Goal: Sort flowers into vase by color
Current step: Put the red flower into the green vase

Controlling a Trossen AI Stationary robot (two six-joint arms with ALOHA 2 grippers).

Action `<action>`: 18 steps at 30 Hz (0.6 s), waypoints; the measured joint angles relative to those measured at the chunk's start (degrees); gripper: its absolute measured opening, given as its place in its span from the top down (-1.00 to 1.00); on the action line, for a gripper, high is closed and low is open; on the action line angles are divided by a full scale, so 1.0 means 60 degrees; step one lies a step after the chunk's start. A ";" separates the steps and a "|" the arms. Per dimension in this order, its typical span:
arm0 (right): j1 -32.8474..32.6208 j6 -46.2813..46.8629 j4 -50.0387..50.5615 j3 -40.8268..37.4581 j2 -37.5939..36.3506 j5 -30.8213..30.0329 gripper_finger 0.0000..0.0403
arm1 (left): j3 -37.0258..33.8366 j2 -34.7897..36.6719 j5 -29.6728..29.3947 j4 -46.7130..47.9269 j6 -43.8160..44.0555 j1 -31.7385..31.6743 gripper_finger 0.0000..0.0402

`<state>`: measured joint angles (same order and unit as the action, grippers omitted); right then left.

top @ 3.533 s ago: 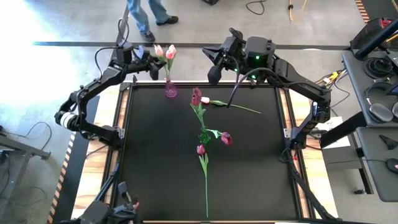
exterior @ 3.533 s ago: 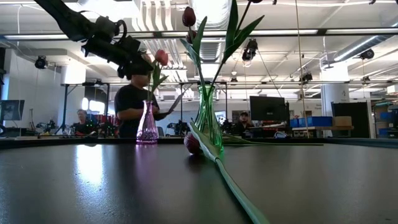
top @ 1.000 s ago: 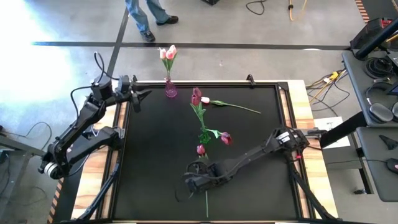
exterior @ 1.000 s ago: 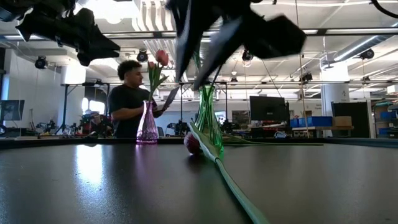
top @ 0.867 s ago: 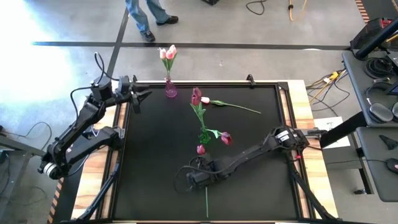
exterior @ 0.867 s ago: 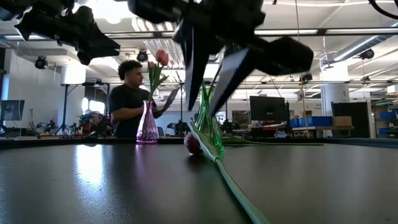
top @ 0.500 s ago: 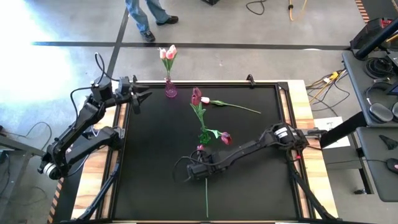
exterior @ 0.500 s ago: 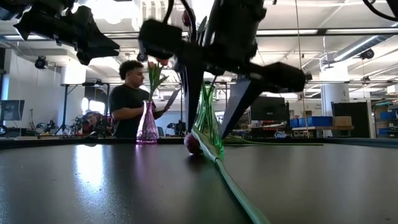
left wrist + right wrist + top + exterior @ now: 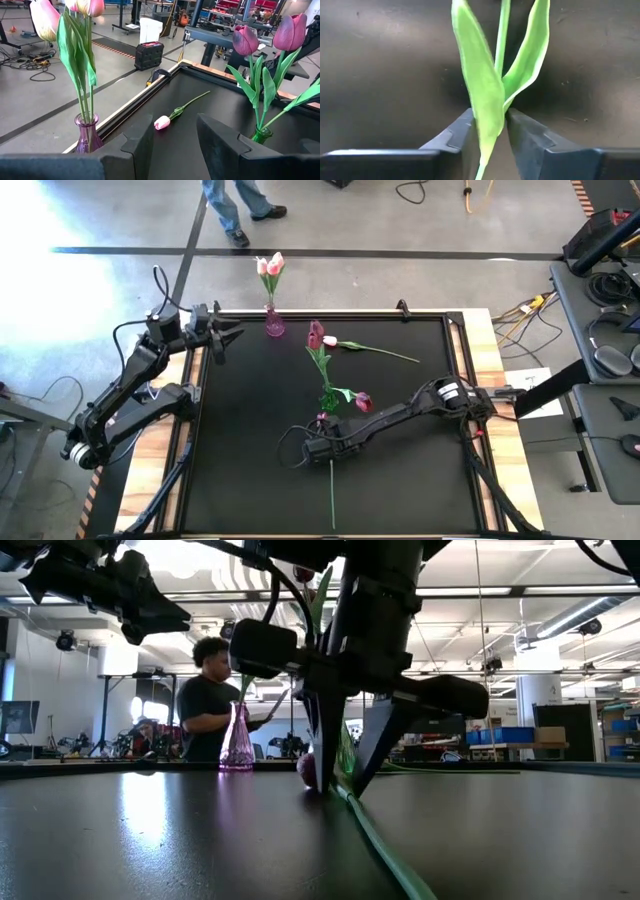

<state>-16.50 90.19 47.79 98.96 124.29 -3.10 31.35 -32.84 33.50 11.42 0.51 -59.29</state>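
High view: the right gripper (image 9: 322, 445) is low over the table's middle, on a dark red tulip (image 9: 323, 420) lying toward the near edge. The left gripper (image 9: 228, 340) waits at the far-left corner.

Right wrist view: fingers (image 9: 462, 135) are closing on the thin stem (image 9: 501, 30) among the leaves. Light, floppy; grasp the stem.

Left wrist view: jaws parted, empty.

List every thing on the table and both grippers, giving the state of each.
pink vase: upright, holding pale tulips.
green vase: upright, holding dark tulips.
loose pale tulip: lying flat.
loose dark tulip: lying flat, under the right gripper.
left gripper: jaws open, empty.
right gripper: down over the loose dark tulip's stem.
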 joint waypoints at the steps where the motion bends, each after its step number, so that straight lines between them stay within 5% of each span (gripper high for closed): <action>1: 0.0002 -0.0080 -0.0010 -0.0007 0.0000 0.0027 0.52 | 0.0000 0.0000 0.0000 0.0000 0.0000 0.0000 0.33; 7: 0.0009 -0.0529 -0.0010 -0.0006 -0.0038 0.0274 0.91 | 0.0000 0.0021 0.0004 0.0000 0.0000 0.0000 0.33; 18: 0.0023 -0.2545 -0.0035 0.2038 -0.0233 0.0105 0.93 | 0.0000 0.0080 0.0000 0.0007 0.0000 0.0000 0.33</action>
<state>-16.36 74.93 47.58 111.19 122.89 -2.47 31.35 -32.36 33.50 11.46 0.51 -59.29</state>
